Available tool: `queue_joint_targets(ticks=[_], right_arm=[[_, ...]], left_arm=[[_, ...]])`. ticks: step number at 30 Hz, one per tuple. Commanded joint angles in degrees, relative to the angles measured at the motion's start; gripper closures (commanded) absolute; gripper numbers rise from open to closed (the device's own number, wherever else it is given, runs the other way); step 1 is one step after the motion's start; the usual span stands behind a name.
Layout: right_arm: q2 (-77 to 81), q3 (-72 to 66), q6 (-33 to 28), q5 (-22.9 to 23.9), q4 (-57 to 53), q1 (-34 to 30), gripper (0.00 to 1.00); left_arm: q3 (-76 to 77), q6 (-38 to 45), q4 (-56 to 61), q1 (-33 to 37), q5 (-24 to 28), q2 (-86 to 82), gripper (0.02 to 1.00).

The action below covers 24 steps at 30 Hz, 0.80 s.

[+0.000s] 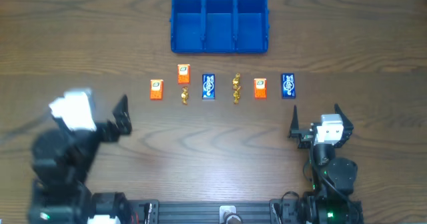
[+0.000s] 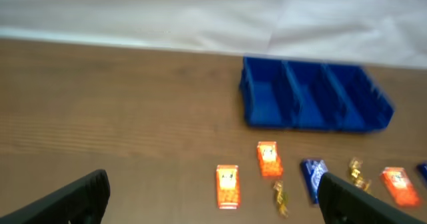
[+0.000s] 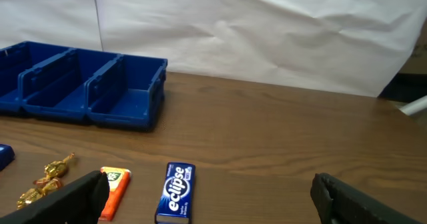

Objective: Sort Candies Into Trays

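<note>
We see nothing sorted yet: the blue tray (image 1: pixel 219 47) sits empty, far centre, with the candies (image 1: pixel 209 86) rowed just nearer. Left gripper (image 1: pixel 121 120) and right gripper (image 1: pixel 315 115) gape wide, holding nothing.

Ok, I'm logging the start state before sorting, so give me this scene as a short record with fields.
tray: blue tray, three compartments, all empty
orange: three orange boxes, on the table
blue: two blue packs, on the table
gold: gold-wrapped candies, on the table, count unclear
left gripper: open, holding nothing
right gripper: open, holding nothing
sorted so far: none
</note>
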Motion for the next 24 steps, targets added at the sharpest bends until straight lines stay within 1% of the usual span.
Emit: queue_joint_targets(ticks=[1, 4, 10, 19, 24], right_arm=[[-0.35, -0.42, -0.57, -0.26, 0.11, -0.22, 0.001], [-0.35, -0.42, -0.57, -0.26, 0.13, -0.22, 0.001], [-0.35, -0.42, -0.57, -0.26, 0.13, -0.22, 0.001], [-0.35, -0.42, -0.57, -0.26, 0.13, -0.22, 0.001], [-0.35, -0.44, -0.57, -0.26, 0.13, -0.22, 0.001]], left_arm=[[20.2, -1.44, -10.8, -0.24, 1.07, 20.57, 0.018], [26.32, -1.57, -16.94, -1.79, 1.44, 32.63, 0.018], [26.45, -1.55, -15.47, -6.23, 1.38, 53.62, 0.018], [26.45, -1.46, -9.09, -9.11, 0.17, 72.26, 0.02], [26.45, 0.42, -7.17, -9.14, -1.22, 77.11, 0.018]])
